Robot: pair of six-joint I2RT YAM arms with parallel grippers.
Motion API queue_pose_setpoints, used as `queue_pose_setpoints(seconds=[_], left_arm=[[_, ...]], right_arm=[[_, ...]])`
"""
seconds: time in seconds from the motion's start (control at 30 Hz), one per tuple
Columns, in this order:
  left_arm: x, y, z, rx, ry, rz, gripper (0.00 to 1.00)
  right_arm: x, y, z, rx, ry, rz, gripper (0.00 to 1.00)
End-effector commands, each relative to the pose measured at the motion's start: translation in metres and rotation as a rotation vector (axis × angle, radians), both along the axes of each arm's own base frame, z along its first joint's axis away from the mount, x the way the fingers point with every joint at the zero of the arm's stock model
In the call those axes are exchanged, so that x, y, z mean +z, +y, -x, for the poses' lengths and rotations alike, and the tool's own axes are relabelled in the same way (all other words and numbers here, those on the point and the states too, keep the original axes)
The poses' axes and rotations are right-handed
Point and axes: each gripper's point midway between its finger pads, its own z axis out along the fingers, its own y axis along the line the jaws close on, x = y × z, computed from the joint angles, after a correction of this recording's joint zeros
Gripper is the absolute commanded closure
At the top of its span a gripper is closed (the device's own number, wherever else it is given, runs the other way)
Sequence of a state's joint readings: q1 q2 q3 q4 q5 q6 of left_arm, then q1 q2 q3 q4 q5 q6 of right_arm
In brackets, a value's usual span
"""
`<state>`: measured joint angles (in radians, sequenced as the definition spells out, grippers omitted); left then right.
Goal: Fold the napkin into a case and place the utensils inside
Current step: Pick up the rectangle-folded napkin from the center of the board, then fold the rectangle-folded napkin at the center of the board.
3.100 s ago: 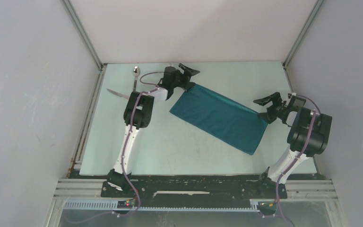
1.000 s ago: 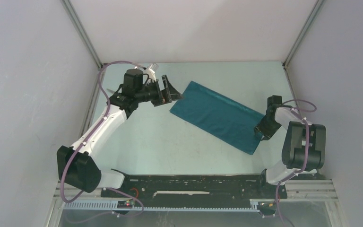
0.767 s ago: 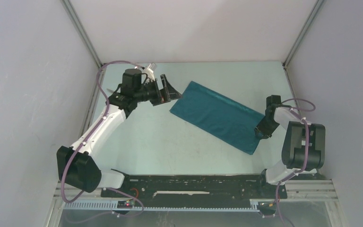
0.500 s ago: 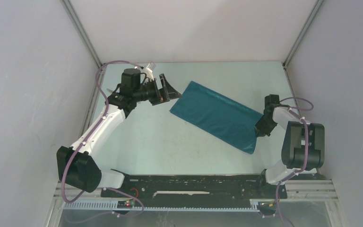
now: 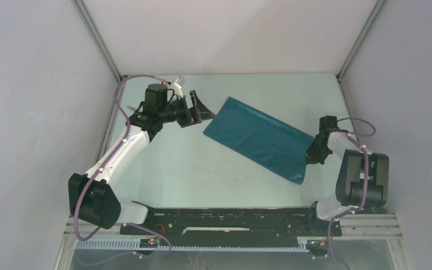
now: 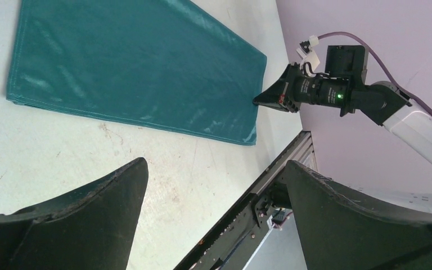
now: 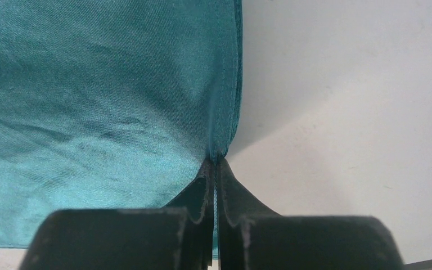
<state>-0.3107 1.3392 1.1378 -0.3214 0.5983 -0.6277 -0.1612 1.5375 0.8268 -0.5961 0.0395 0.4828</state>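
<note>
1. Teal cloth first: the napkin (image 5: 259, 138) lies flat on the bench (image 5: 202, 169) as a long folded strip. It runs on a slant from the far middle down toward the near right.
2. Your right hand (image 5: 313, 153) sits at the strip's near-right short end. Its wrist view shows the fingers (image 7: 199, 191) pressed together on the napkin (image 7: 90, 101), pinching the hem so that a small ridge of fabric rises between them. The right hand (image 7: 214, 164) meets the cloth right at the edge, with bare bench (image 7: 343, 84) just beside it.
3. Along that same edge you can see stacked layers of cloth, one hem lying over another.
4. Your left hand (image 5: 201, 108) is spread wide and holds nothing. It hangs above the bench just beside the strip's far-left corner, apart from the cloth.
5. From the left wrist view, the left hand (image 6: 215, 166) frames the bench (image 6: 62, 146). The napkin (image 6: 135, 62) lies beyond its tips, and the right hand (image 6: 270, 100) shows at the strip's far end.
</note>
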Motion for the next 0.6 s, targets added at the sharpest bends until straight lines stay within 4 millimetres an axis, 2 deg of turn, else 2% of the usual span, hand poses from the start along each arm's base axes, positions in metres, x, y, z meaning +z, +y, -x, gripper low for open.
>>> queue_pose_setpoints(seconds=[0.0, 0.17, 0.37, 0.47, 0.57], left_arm=[[0.011, 0.001, -0.003, -0.009, -0.05, 0.013, 0.0], [0.01, 0.002, -0.003, -0.004, -0.052, 0.009, 0.0], [0.009, 0.001, -0.003, -0.01, -0.046, 0.016, 0.0], [0.009, 0.001, -0.003, -0.011, -0.045, 0.017, 0.0], [0.01, 0.0, -0.002, -0.016, -0.045, 0.021, 0.0]], right_arm=[[0.005, -0.013, 0.012, 0.005, -0.019, 0.0, 1.0], [0.017, -0.025, 0.012, -0.049, -0.067, 0.004, 1.0], [0.033, -0.004, 0.0, 0.048, -0.079, 0.031, 1.0], [0.045, 0.017, -0.015, 0.123, -0.084, 0.065, 1.0], [0.054, 0.056, -0.039, 0.209, -0.097, 0.04, 1.0]])
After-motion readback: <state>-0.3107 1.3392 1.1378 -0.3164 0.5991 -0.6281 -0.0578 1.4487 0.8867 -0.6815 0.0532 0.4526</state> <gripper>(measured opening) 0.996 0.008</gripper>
